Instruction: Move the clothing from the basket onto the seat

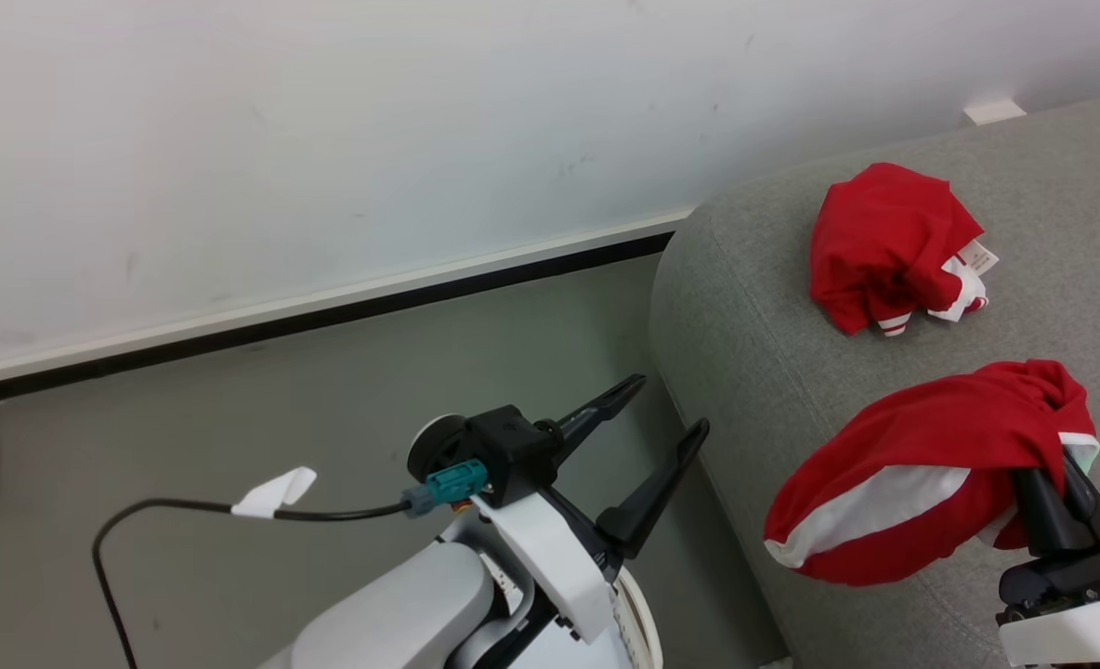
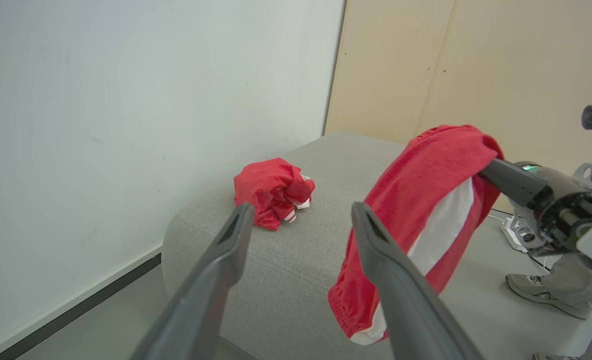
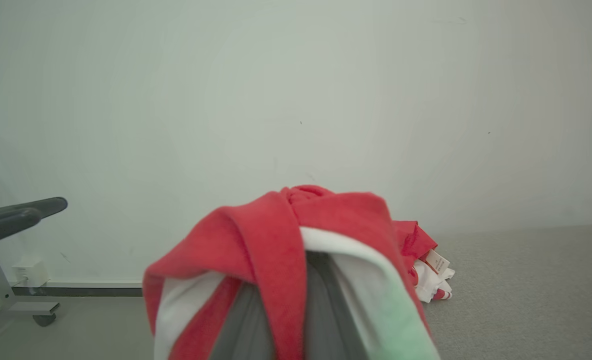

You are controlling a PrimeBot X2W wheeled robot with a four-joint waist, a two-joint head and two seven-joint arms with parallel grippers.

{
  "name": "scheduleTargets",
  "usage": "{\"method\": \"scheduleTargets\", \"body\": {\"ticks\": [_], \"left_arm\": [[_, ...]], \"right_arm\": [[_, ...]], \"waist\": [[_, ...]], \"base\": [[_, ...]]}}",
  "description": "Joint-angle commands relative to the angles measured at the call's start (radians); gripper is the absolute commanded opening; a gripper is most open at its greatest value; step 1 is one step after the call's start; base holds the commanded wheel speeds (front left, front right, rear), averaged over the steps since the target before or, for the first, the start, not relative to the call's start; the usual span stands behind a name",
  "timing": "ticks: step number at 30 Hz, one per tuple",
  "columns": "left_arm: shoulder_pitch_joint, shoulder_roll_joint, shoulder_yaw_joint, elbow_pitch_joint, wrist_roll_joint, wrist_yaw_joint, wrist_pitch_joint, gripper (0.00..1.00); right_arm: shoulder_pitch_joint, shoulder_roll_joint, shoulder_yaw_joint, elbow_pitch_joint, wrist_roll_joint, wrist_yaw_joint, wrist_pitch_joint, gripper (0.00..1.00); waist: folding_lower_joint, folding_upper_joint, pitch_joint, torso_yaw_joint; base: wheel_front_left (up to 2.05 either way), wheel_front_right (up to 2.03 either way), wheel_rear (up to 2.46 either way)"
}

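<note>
One red garment (image 1: 884,243) lies crumpled on the grey seat (image 1: 754,353), toward the wall. The second red-and-white garment (image 1: 922,474) hangs just above the seat's near part, with my right gripper (image 1: 1052,483) shut on its bunched end. In the right wrist view this cloth (image 3: 286,240) drapes over my fingers (image 3: 326,310) and hides their tips. My left gripper (image 1: 669,406) stands open and empty above the floor beside the seat's left edge. The left wrist view shows its fingertips (image 2: 358,210) spread, with the lying garment (image 2: 271,192) and the held one (image 2: 426,215) beyond. A curved white edge (image 1: 632,609) under my left wrist may be the basket.
A white wall with a dark baseboard (image 1: 327,316) runs behind the grey floor. In the left wrist view a person's shoe (image 2: 541,292) and a power strip (image 2: 513,235) are on the floor past the seat. A wheeled stand foot (image 3: 26,306) is near the wall.
</note>
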Motion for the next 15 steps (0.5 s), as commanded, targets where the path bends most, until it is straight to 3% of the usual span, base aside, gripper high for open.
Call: {"method": "scheduleTargets", "body": {"ticks": [1,7,15], "left_arm": [[0.012,0.0,0.003,0.0,0.01,-0.004,-0.002,1.0],[-0.021,0.019,0.017,-0.017,0.038,-0.01,-0.002,1.0],[-0.104,0.076,0.027,-0.073,0.086,-0.019,0.012,1.0]], "right_arm": [[0.005,-0.001,-0.006,-0.005,-0.007,-0.002,0.001,0.0],[-0.051,0.002,-0.043,-0.015,0.005,-0.002,0.014,0.0],[-0.189,0.002,-0.19,0.002,-0.025,-0.002,0.089,0.0]], "waist": [[0.0,-0.0001,0.006,0.001],[0.0,-0.0001,0.077,0.021],[0.0,-0.0001,0.266,0.083]], "base": [[0.0,0.0,0.0],[0.0,0.0,0.0],[0.0,0.0,0.0]]}}
